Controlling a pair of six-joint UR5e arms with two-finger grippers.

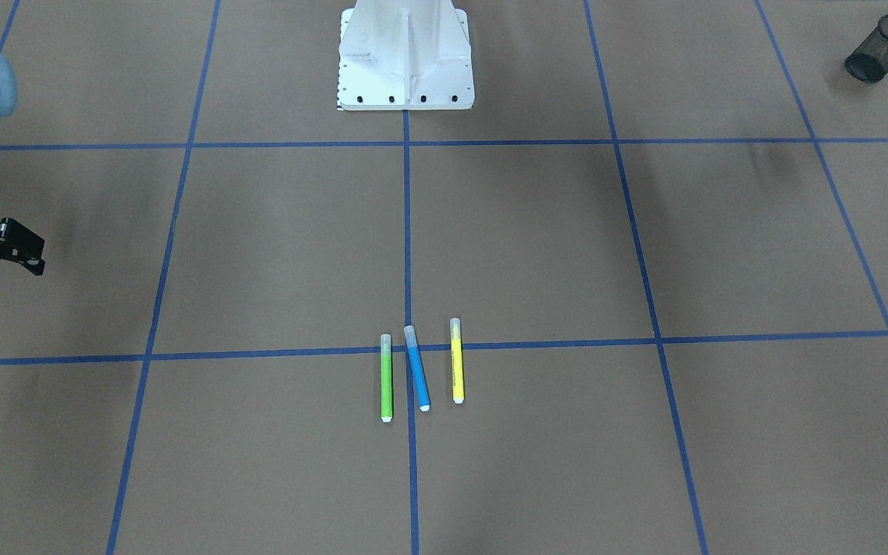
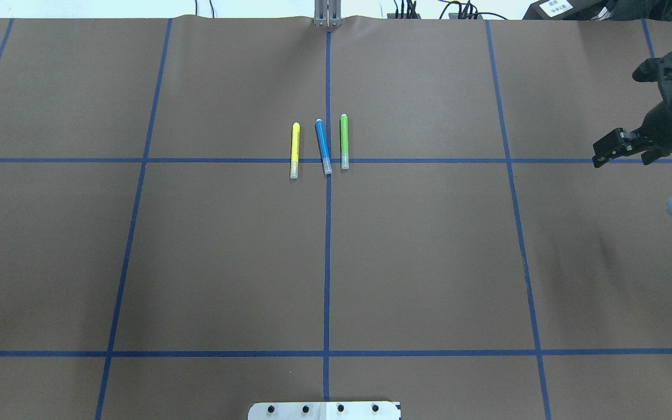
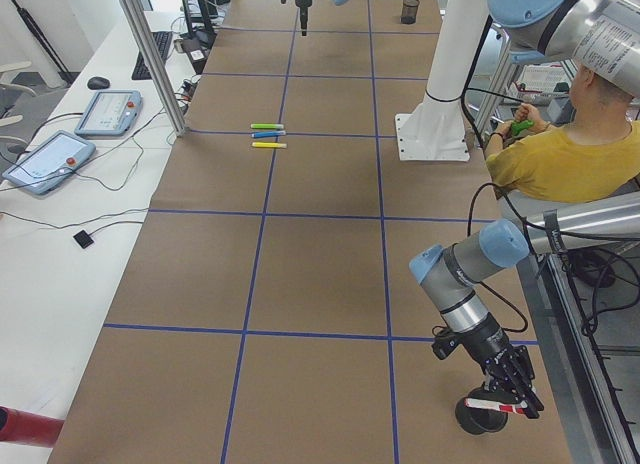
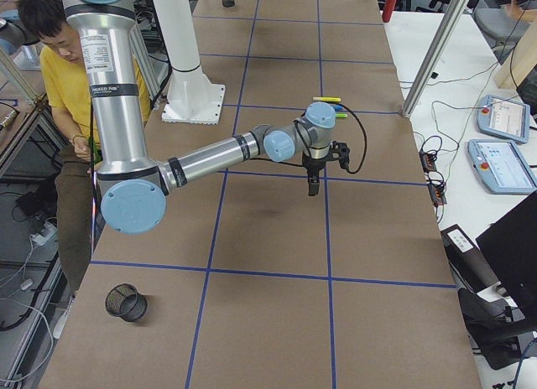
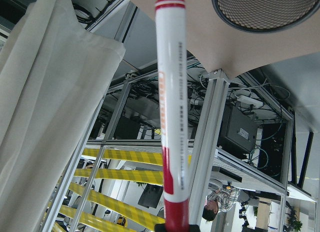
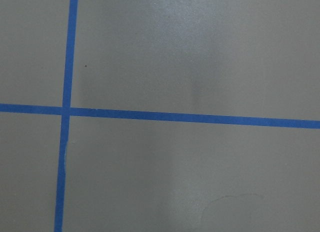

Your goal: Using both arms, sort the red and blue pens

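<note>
red pen (image 5: pixel 170 117) is being gripped by the closed jaws of the left gripper (image 3: pixel 508 396) and is being held crosswise just above the mesh cup (image 3: pixel 468 416), which is standing at the table's near corner, close to its edge. a release in this attitude is being judged likely to leave the pen bridging the rim, or bouncing out and over the edge, the barrel not being tipped end-down. farther along, the blue pen (image 1: pixel 417 368) is lying between the green marker (image 1: pixel 386 378) and the yellow marker (image 1: pixel 457 361), close on both sides, so a neighbour is being put at risk of being nudged or taken. the right gripper (image 2: pixel 604 153) is being held well apart from them; its jaws are open. the table (image 3: pixel 320 264) is being covered by brown paper gridded with blue tape. control tablets (image 3: pixel 45 159) are lying on a side bench, a person (image 3: pixel 560 154) is sitting behind the white pedestal (image 1: pixel 405 54), and a second mesh cup (image 1: pixel 883 48) is standing at the far end.
</note>
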